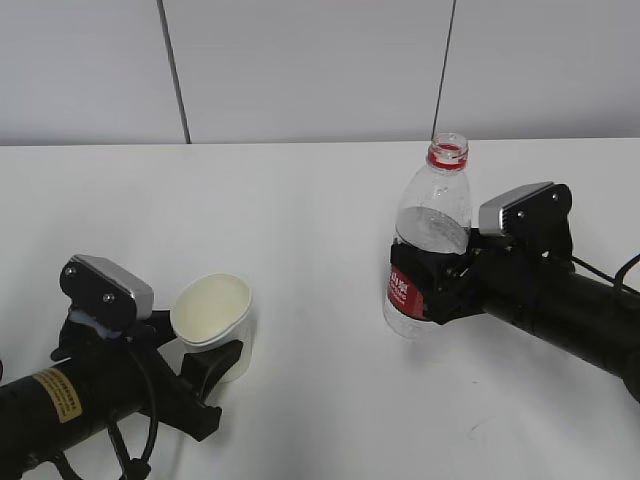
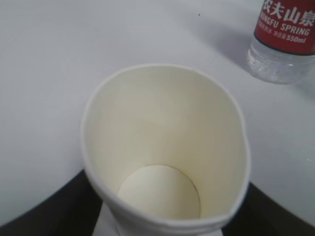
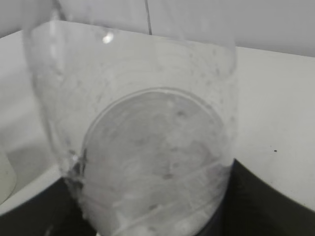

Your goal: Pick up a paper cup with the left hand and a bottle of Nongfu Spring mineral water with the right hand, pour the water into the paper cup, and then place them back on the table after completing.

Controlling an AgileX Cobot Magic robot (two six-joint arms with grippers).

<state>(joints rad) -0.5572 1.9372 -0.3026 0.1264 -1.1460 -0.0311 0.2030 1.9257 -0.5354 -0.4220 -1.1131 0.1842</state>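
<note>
1. At the far left of the exterior view, the left hand (image 1: 205, 375) lies low over the table (image 1: 300, 200), its black arm bearing a yellow sticker and a grey metal block on top.
2. Its black fingers (image 1: 222, 362) press against both sides of the paper cup (image 1: 214, 322), so it is grasping the cup. The cup's rim is round.
3. The cup leans slightly, with its mouth turned up and toward the camera. In the left wrist view the cup (image 2: 165, 152) fills the frame. Its cream inside looks dry and its round bottom is bare. Dark finger shapes show at both lower corners.
4. A bare stretch of white table separates the cup from the bottle; the two stand well apart.
5. Right of centre, the Nongfu Spring bottle (image 1: 428, 245) stands upright with its base on or just above the table; which of the two is not clear. It has a red neck ring, an uncapped mouth and a red label around its lower part.
6. The water (image 3: 157, 162) reaches about the middle of the bottle, its surface seen through the clear wall in the right wrist view.
7. The right hand (image 1: 440, 285) reaches in from the right edge and is clamped around the bottle's middle, at the label's upper edge.
</note>
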